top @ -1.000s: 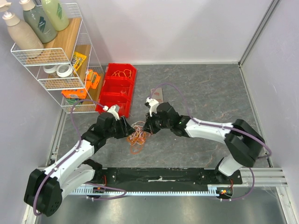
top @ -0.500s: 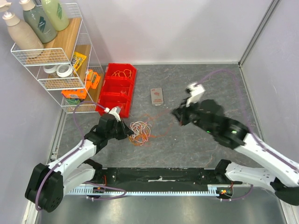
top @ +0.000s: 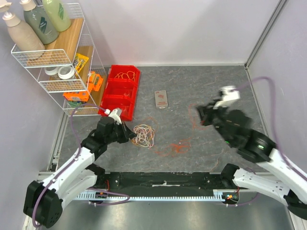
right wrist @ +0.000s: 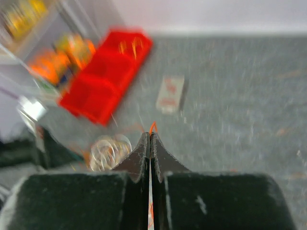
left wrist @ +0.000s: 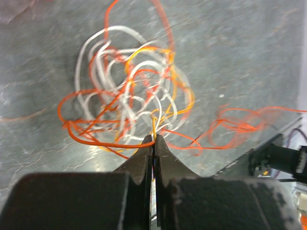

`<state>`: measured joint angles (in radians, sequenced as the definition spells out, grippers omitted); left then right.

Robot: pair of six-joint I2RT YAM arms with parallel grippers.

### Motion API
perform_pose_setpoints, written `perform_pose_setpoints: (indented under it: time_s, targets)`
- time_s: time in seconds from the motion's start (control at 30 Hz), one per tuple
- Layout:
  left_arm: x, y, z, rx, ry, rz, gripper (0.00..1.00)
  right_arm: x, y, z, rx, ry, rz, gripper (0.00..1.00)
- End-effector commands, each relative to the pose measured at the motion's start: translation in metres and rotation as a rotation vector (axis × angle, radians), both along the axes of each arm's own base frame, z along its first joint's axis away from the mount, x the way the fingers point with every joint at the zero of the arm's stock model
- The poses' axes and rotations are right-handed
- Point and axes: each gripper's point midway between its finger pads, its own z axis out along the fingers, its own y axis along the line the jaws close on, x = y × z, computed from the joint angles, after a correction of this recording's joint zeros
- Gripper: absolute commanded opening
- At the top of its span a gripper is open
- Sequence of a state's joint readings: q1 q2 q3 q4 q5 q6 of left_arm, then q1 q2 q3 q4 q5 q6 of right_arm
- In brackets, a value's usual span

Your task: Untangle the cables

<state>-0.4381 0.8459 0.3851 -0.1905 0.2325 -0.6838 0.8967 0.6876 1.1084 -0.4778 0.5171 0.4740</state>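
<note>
The cables lie as a tangle (top: pixel 144 135) of white, orange and yellow loops on the grey table, left of centre. My left gripper (top: pixel 130 135) sits at the tangle's left edge. In the left wrist view it (left wrist: pixel 153 137) is shut on a thin yellow-orange strand of the tangle (left wrist: pixel 129 100). One orange cable (top: pixel 175 146) trails loosely to the right of the heap. My right gripper (top: pixel 200 115) is raised at the right, far from the heap. It (right wrist: pixel 150 134) is shut on an orange cable end (right wrist: pixel 153 126), with the tangle (right wrist: pixel 109 149) blurred below left.
A red divided bin (top: pixel 120 91) holding a few more wires stands at the back left, beside a white wire shelf (top: pixel 57 62) with bottles and tape. A small flat card (top: pixel 161 99) lies behind the tangle. A black rail (top: pixel 163 181) runs along the near edge.
My right arm swung away to the right, drawing an orange cable out of the tangle. My left gripper closed on a strand at the heap's left edge and stayed there.
</note>
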Motion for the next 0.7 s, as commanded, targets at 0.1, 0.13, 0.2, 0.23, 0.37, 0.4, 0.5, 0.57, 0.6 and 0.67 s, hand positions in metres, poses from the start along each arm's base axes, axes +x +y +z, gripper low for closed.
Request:
perform_pose_setpoints:
  time_s: [0.1,0.13,0.2,0.23,0.37,0.4,0.5,0.57,0.6,0.67]
  targets:
    - [0.003,-0.019,0.193,-0.156,-0.456,-0.165,0.02,0.021,0.054,-0.128,-0.161,0.273,0.057,0.0]
    - [0.0,-0.016,0.214,-0.16,-0.5,-0.163,0.02,0.024,0.051,-0.128,-0.173,0.269,0.039,0.0]
    - [-0.002,-0.012,0.225,-0.154,-0.502,-0.14,0.02,0.026,0.05,-0.111,-0.169,0.235,0.034,0.0]
    - [-0.004,-0.014,0.221,-0.16,-0.477,-0.15,0.02,0.026,0.049,-0.1,-0.164,0.214,0.039,0.0]
    - [-0.01,-0.031,0.185,-0.202,-0.354,-0.237,0.02,0.024,0.048,-0.03,-0.123,0.092,0.076,0.0]
    - [-0.009,-0.032,0.172,-0.208,-0.321,-0.23,0.02,0.022,0.048,-0.012,-0.109,0.065,0.091,0.0]
    - [-0.011,-0.037,0.133,-0.248,-0.252,-0.22,0.02,0.012,0.047,0.059,-0.031,-0.052,0.139,0.0]
    - [-0.014,-0.041,0.098,-0.271,-0.18,-0.218,0.02,0.002,0.047,0.107,0.025,-0.132,0.188,0.0]
    - [-0.014,-0.043,0.084,-0.282,-0.149,-0.217,0.02,-0.003,0.046,0.13,0.054,-0.173,0.207,0.0]
    - [-0.016,-0.044,0.064,-0.28,-0.097,-0.215,0.02,-0.01,0.046,0.164,0.091,-0.234,0.238,0.0]
